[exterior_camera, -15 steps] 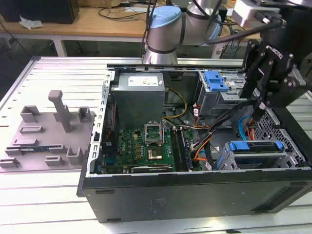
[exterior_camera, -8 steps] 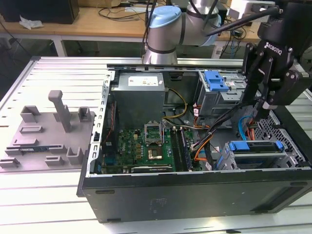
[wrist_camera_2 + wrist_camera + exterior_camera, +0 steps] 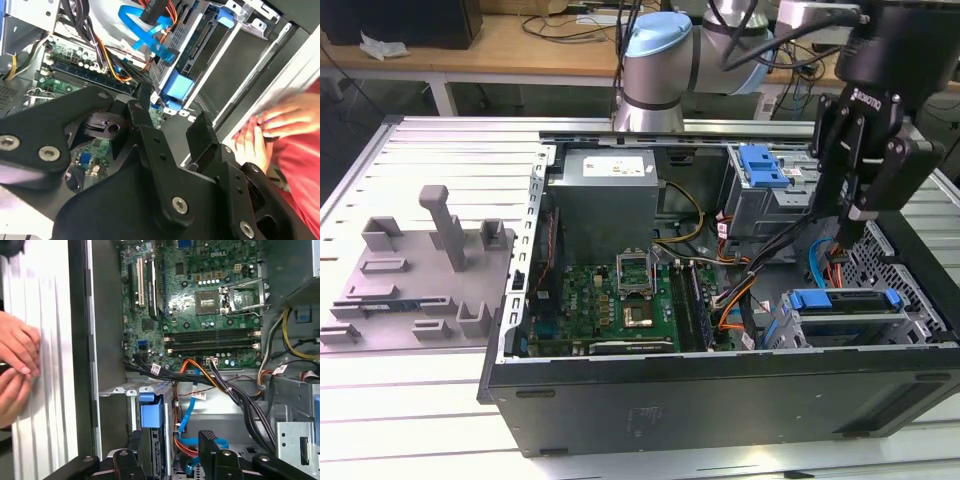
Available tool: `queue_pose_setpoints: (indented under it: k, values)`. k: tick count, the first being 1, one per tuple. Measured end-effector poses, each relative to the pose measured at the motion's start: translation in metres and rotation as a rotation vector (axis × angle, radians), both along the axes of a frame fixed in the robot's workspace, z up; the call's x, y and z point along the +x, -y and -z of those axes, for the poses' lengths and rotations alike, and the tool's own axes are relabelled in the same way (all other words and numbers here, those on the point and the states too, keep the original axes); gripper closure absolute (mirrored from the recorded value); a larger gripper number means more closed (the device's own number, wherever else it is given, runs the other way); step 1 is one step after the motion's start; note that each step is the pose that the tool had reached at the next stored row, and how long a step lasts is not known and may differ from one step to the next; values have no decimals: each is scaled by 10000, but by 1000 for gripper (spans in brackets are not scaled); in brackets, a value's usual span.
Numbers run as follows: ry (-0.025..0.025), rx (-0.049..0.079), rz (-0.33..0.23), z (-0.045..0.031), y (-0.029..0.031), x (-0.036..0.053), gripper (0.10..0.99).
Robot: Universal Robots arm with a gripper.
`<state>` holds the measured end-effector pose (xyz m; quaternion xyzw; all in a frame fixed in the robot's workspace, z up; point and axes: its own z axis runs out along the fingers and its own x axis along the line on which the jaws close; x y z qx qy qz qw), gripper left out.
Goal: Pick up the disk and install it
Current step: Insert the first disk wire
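The claw (image 3: 847, 215) hangs released above the open computer case (image 3: 720, 405), its fingers (image 3: 202, 131) spread with nothing between them. A narrow, dark carrier stands below and beside the claw, on edge in the drive cage (image 3: 920, 300) at the case's corner, with one blue tab facing the case's interior. Open air separates claw and carrier. Beside the claw, on the interior side of the cage, a black cable bundle (image 3: 240, 395) and a blue data cable (image 3: 186, 412) crowd the cage's edge. Beyond them the motherboard (image 3: 620, 300) lies flat and unobstructed from above. On the claw's other side the case wall stands close along the cage, and just outside that wall a person's hands (image 3: 17, 365) rest on the slatted worktop (image 3: 420, 400). Past the claw, a second cage with a blue bracket (image 3: 765, 165) rises near the case's far edge.
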<state>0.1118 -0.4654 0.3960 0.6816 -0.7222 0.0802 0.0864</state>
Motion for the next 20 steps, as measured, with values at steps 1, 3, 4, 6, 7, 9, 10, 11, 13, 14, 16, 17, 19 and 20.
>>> queue_pose_setpoints:
  k: [1, 3, 4, 6, 7, 9, 10, 11, 13, 14, 16, 17, 19, 20]
  values:
    - [0, -134, 0, 3, -35, -4, 525]
    - [0, -398, 1, 13, -132, -6, 525]
    - [0, -510, 0, 21, -195, -6, 525]
    - [-5, -634, -3, 51, -297, 25, 525]
    - [-12, -636, 0, 70, -304, 65, 525]
    - [-39, -637, -1, 106, -305, 161, 525]
    - [-58, -639, -1, 132, -305, 236, 525]
    - [-101, -635, -2, 168, -315, 338, 525]
    - [-139, -664, -4, 208, -347, 472, 525]
    - [-144, -677, -4, 220, -355, 501, 525]
    - [-147, -690, -4, 252, -362, 550, 525]
    - [-147, -695, -5, 267, -366, 566, 525]
    - [-147, -739, -2, 303, -397, 574, 525]
    - [-147, -751, 1, 318, -404, 574, 514]
